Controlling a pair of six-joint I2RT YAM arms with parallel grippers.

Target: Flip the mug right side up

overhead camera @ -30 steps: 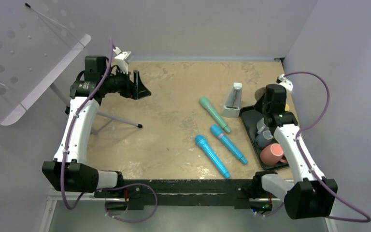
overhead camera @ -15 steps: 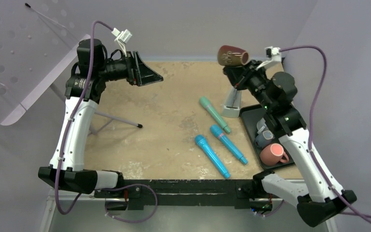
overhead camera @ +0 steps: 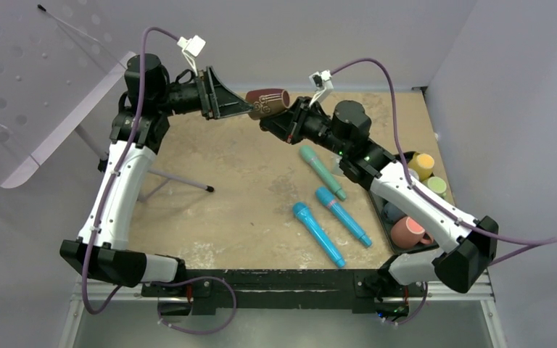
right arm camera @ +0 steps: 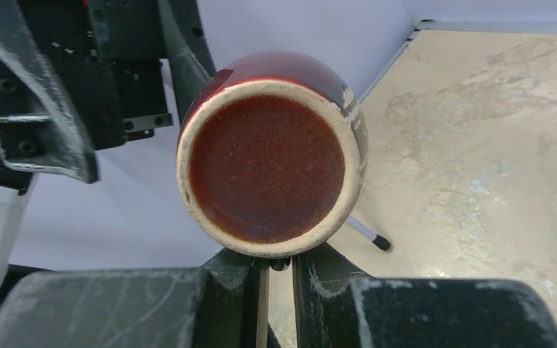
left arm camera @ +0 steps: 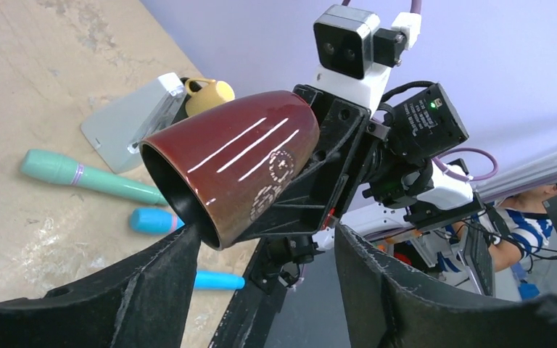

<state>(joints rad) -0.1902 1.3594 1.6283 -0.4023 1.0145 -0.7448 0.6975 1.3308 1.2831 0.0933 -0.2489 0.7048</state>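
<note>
Right gripper (right arm camera: 277,265): jaws pinched almost together under the glossy dark-red ceramic mug with a white printed motif (right arm camera: 272,156), clamped on it and carrying it in the air. What sits between the jaws is hidden; I judge it is the handle. The mug lies on its side well above the tan, mottled desk (overhead camera: 246,188) at rear centre. Its unglazed base faces the right wrist camera and its mouth faces the left arm.

Left gripper (left arm camera: 265,233): jaws spread wide, one finger (left arm camera: 152,283) just under the mug's rim, the other out to the side. Touching the rim or not: cannot tell.

Change over the last second: the right arm was low over the black tray (overhead camera: 399,251) on the right side. Half a second ago it held the mug high at rear right, already sideways. Now it has swung across to centre, and the left arm has risen and reached in from rear left to meet it.

Reading: the mug is off the tray and half turned, not yet upright. This looks like a handover set-up: the left gripper takes the body, the right gripper lets go, and the mug goes down mouth-up. Risk: the glazed wall is slick and tapered, so a grip near the rim may slip.
</note>
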